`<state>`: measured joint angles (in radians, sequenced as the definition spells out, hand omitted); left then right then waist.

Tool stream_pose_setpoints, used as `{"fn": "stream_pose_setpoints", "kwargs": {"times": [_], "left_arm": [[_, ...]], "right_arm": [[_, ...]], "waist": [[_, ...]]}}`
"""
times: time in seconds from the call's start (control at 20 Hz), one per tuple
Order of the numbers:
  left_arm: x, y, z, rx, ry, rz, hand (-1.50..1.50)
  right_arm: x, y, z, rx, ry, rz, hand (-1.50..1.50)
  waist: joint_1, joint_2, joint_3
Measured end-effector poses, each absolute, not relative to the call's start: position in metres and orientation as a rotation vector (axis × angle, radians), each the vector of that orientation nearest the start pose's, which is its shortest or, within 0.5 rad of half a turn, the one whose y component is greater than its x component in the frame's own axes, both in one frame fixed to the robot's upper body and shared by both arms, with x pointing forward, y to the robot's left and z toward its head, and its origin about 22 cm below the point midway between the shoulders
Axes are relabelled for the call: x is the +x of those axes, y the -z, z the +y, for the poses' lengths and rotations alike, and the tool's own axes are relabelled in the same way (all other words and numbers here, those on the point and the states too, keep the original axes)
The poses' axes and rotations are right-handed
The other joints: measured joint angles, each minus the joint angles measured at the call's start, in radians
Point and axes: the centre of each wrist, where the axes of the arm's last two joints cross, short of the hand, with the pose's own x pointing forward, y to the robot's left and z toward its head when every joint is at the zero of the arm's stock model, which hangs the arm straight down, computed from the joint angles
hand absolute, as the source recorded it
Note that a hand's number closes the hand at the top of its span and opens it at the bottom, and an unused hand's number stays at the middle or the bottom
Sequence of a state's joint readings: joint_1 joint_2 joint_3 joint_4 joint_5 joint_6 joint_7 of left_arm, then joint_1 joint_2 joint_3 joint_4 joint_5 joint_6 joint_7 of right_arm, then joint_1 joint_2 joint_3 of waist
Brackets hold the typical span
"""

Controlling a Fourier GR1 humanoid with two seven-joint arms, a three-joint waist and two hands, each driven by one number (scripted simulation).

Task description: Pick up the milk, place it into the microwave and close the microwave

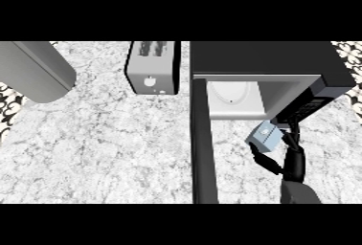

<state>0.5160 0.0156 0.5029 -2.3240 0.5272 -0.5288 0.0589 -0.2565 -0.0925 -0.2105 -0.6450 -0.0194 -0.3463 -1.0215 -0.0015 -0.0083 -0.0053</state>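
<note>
Milk (265, 136): you see it held just outside the microwave (268, 62) opening.
Right hand (284, 155): fingers curled round the milk.
Microwave door (202, 143): swung open over the surface (106, 143).

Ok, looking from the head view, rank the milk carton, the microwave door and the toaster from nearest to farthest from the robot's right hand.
1. milk carton: held in the right hand, just before the microwave's opening.
2. microwave door: swung open, standing to the hand's left.
3. toaster: far back on the counter, left beyond the door.
</note>
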Motion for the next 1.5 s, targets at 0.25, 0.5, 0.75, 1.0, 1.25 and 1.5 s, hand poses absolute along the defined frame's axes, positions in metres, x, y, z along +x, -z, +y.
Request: {"fn": "stream_pose_setpoints", "kwargs": {"times": [0.25, 0.5, 0.75, 1.0, 1.25, 1.5], "left_arm": [[0.073, -0.114, 0.342, -0.012, -0.003, -1.937, -1.5], [0.073, -0.113, 0.343, -0.023, -0.004, -1.942, -1.5], [0.069, -0.113, 0.345, -0.023, -0.017, -1.934, -1.5], [0.071, -0.114, 0.347, -0.015, -0.028, -1.931, -1.5], [0.067, -0.114, 0.35, -0.008, -0.026, -1.934, -1.5], [0.066, -0.114, 0.354, -0.007, -0.028, -1.937, -1.5]], "right_arm": [[0.246, 0.138, -0.301, -0.482, -0.012, -1.897, 1.5], [0.241, 0.136, -0.321, -0.332, -0.081, -1.906, 1.5], [0.24, 0.131, -0.317, -0.147, -0.12, -1.912, 1.5], [0.244, 0.112, -0.293, -0.046, -0.159, -1.968, 1.5], [0.249, 0.079, -0.272, -0.055, -0.179, -1.985, 1.5], [0.269, 0.047, -0.254, -0.091, -0.185, -1.994, 1.5]], "waist": [[0.002, 0.0, 0.0], [0.009, 0.002, 0.001], [0.006, 0.002, 0.003], [-0.002, 0.003, 0.004], [0.0, 0.004, 0.004], [0.005, 0.006, 0.005]]}}
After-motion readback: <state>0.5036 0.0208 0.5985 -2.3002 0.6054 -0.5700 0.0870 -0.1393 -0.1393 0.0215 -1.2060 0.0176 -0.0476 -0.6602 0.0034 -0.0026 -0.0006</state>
